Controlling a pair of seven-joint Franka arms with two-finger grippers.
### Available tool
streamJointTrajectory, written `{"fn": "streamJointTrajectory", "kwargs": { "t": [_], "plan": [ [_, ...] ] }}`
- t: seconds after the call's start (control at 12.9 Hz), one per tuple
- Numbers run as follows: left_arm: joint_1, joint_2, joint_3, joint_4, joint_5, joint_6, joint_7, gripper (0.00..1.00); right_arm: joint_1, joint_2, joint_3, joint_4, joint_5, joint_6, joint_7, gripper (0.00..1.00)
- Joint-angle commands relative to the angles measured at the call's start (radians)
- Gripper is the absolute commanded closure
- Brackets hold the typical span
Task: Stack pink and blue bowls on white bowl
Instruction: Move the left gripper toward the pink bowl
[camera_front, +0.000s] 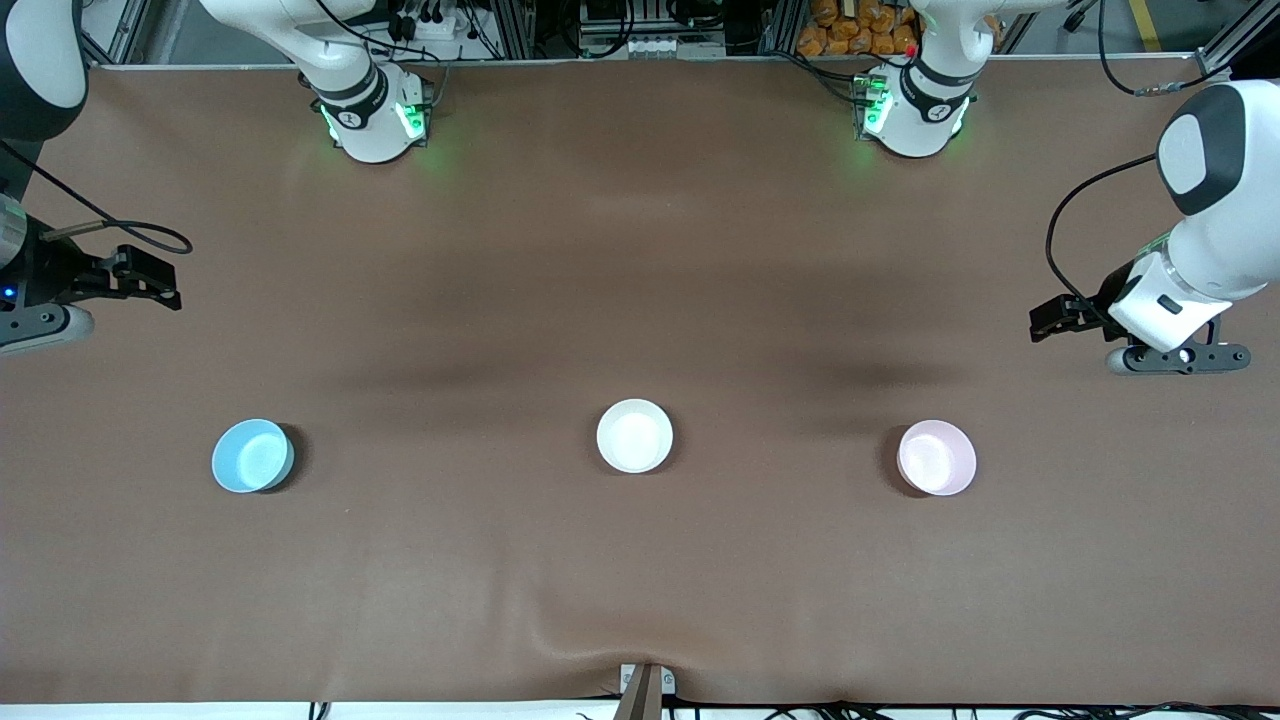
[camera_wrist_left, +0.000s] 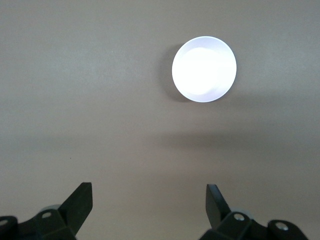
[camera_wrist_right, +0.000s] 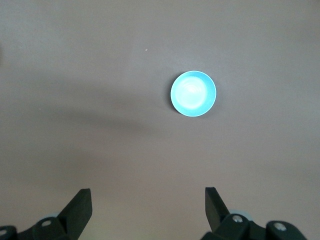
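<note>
Front view: three bowls are set in a row across the lower middle of the frame, none stacked. The white bowl (camera_front: 635, 435) sits at centre, the blue bowl (camera_front: 252, 456) lower left toward the right arm's end of the table, and the pink bowl (camera_front: 936, 457) lower right toward the left arm's end. All three stand upright and well apart from one another.

The right gripper (camera_front: 150, 280) is seen at the frame's left edge, over bare table, up-frame of the blue bowl. The left gripper (camera_front: 1050, 320) hangs at the right edge, up-frame of the pink bowl. Nothing is held by either.

Right wrist view: fingers (camera_wrist_right: 80, 207) are spread wide at the bottom of the frame, and the blue bowl (camera_wrist_right: 193, 93) is seen in the upper right of centre, well clear of them.

Left wrist view: fingers (camera_wrist_left: 80, 202) likewise spread wide; a pale, washed-out bowl (camera_wrist_left: 204, 69) lies upper right, taken to be the pink bowl.

Judgement: each coloured bowl is nearer to the arm at its own end. Bowls being round, no long axis is offered; a rim pinch from above is likely called for, then carriage inward to the centre bowl.
</note>
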Motion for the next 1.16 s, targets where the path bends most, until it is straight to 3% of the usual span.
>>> {"fn": "streamJointTrajectory", "kwargs": {
  "t": [0.0,0.7,1.08],
  "plan": [
    [0.02,-0.008,-0.004,-0.047,0.001,0.063,0.037,0.0,-0.001,0.004,-0.002,0.018,-0.022,-0.017,0.0,0.0],
    [0.082,-0.008,-0.004,-0.13,-0.01,0.195,0.152,0.0,-0.005,-0.004,-0.007,0.021,-0.012,-0.025,0.085,0.0],
    [0.074,0.044,-0.006,-0.15,-0.03,0.281,0.152,0.0,-0.065,-0.006,-0.008,0.034,0.004,-0.008,0.085,0.0]
  ]
}}
